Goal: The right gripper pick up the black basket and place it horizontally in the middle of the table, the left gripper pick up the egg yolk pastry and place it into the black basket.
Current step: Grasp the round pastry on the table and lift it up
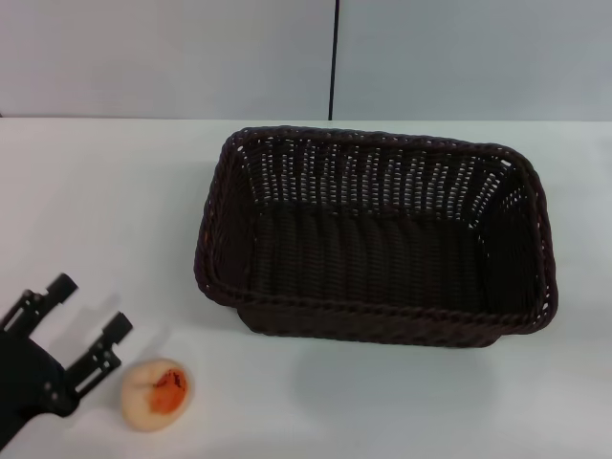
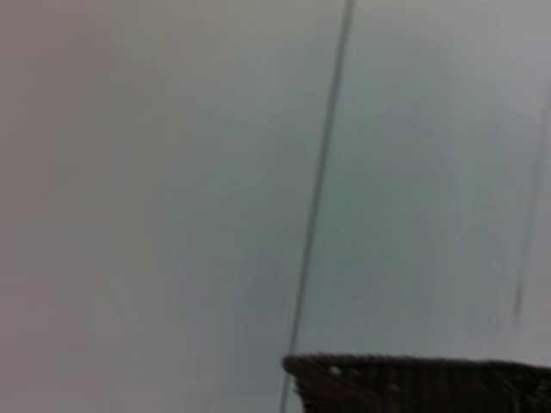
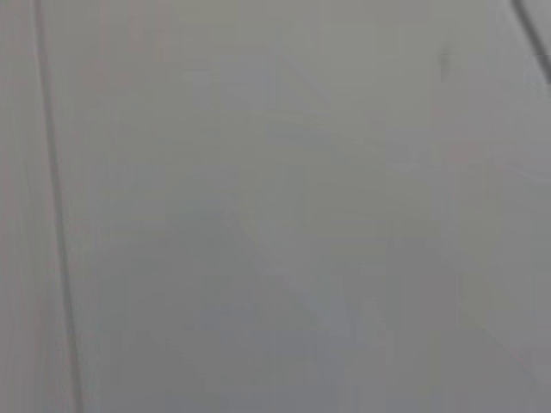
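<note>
Near left: left gripper on its black arm, angled up and rightward, two thin black fingers spread apart, empty, just left of the small round cream egg yolk pastry with its orange-red top. Farther right, mid white table: large dark woven wicker black basket, upright, lengthwise left to right, well apart from both. Right gripper out of sight.

The plain white smooth table carries a large dark woven wicker rectangular basket lying lengthwise near its middle; a small round cream pastry with an orange-red top sits well apart, toward the near left corner.
</note>
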Robot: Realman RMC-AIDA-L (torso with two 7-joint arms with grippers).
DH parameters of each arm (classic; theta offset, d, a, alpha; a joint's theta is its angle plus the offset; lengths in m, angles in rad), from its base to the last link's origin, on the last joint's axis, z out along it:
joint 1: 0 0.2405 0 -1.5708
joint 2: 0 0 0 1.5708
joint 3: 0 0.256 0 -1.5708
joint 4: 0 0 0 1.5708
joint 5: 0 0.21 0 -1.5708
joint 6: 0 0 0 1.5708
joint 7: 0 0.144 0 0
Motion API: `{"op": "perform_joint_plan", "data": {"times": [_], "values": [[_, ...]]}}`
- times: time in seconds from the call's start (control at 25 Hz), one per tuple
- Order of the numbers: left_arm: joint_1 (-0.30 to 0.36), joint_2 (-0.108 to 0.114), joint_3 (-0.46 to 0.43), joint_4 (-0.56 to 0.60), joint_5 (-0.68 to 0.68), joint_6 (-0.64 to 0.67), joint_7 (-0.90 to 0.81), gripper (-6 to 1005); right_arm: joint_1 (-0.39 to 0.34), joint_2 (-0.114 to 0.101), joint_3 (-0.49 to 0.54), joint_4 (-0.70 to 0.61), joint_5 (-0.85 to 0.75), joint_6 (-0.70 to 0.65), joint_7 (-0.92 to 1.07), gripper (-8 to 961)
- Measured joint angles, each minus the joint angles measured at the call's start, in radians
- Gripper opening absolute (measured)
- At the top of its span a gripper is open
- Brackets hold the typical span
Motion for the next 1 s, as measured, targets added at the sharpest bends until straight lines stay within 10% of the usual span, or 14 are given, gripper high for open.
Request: {"op": "perform_joint_plan", "data": {"times": [0.44, 1.0], "values": [[0.018, 0.000, 0.111, 0.032, 0.011, -0.051, -0.005, 810, 0.022, 0.000, 0.243, 0.077, 0.002, 0.030, -0.072, 404], [0.048, 0.000, 0.195, 0.032, 0.014, -0.091, -0.006, 797, 0.057, 0.002, 0.269, 0.142, 0.003, 0.042, -0.127, 404]]}}
